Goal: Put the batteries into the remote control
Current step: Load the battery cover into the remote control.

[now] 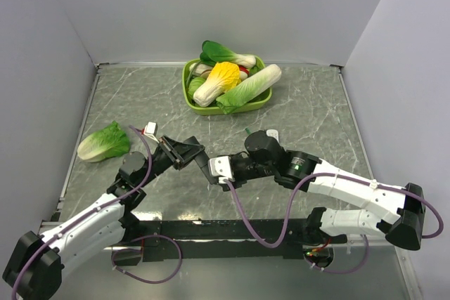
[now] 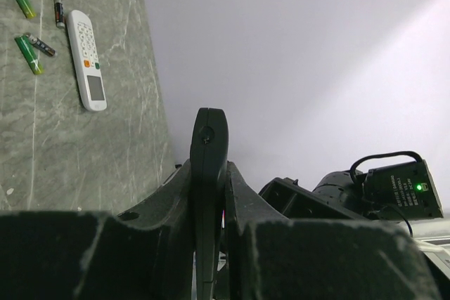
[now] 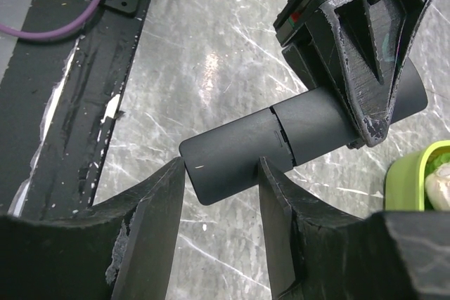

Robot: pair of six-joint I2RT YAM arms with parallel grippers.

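Your left end effector (image 2: 209, 177) is clamped on the slim black rectangular remote control (image 3: 309, 121), gripping it edge-on near one end and holding it in the air between the two arms. Your right end effector (image 3: 223, 166) sits at the remote's other end with its fingers (image 3: 151, 230) spread to either side of it; you cannot tell from these views whether they press on it or only straddle it. A seam crosses the remote's back near its middle. The thin cylindrical batteries (image 2: 28, 55), some green and some dark, lie on the grey marbled worktop (image 2: 84, 152) just beside a white button remote (image 2: 86, 60), well apart from both end effectors
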